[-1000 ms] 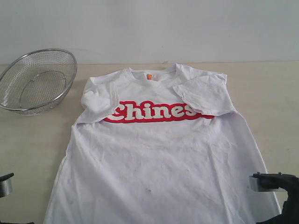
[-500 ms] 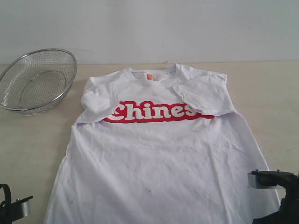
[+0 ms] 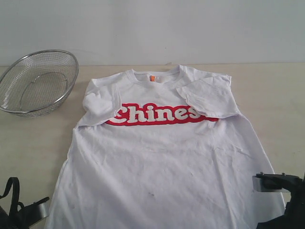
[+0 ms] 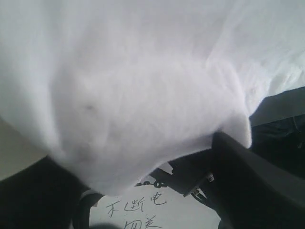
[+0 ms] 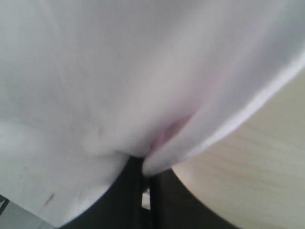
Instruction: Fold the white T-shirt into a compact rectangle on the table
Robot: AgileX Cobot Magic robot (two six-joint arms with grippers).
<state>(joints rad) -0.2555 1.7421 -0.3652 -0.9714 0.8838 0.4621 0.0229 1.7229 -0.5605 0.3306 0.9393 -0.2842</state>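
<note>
At the far left of the bench (image 3: 33, 143) the silver wire-mesh bowl (image 3: 38, 83) sits where it was a second ago, just clear of the shirt's left shoulder. At the near left corner, the left gripper (image 3: 34, 213) has changed most. A second ago only a small dark piece of it showed at the left edge, and now it has come down and in, close beside the near left hem. In its wrist view its jaws stand apart, with a fold of white cloth lying across the gap, and I cannot tell whether they touch it. The white T-shirt (image 3: 162, 157) lies face up across the middle of the bench, collar far and hem near. Both sleeves are folded in over the chest, the right one covering the end of the red-outlined lettering (image 3: 157, 114), and its lie is unchanged. At the near right, the right gripper (image 3: 269, 182) has barely shifted, staying at the shirt's right side edge with its jaws closed together on a pinch of the white cloth
</note>
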